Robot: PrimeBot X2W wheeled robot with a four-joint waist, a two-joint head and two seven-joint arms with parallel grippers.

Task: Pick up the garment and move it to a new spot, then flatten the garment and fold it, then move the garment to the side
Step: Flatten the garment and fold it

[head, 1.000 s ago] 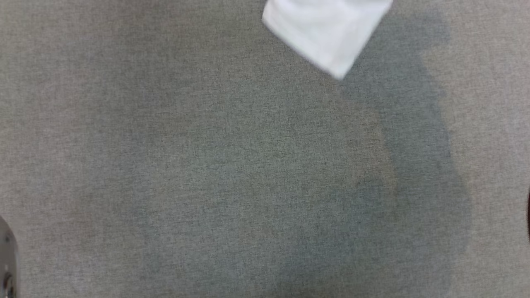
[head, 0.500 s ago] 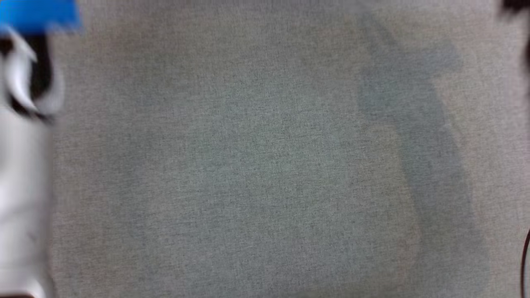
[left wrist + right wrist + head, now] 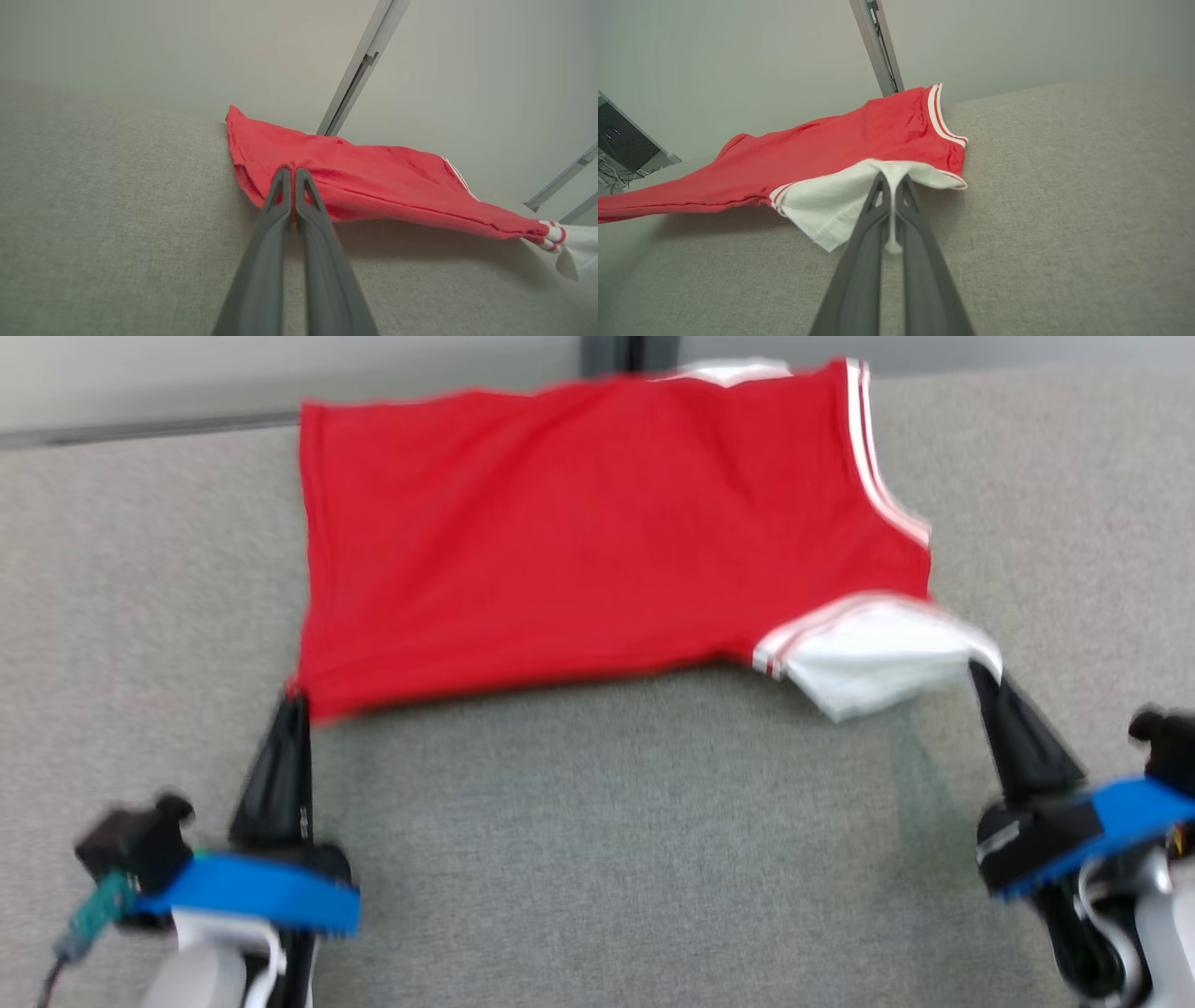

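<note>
The red jersey stretched left-to-right, white sleeve rightward; left gripper pinched its corner, right gripper its sleeve.

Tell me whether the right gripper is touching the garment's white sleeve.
Touching. The right wrist view shows the right gripper shut on the white sleeve, with white cloth pinched between its two fingers.
</note>
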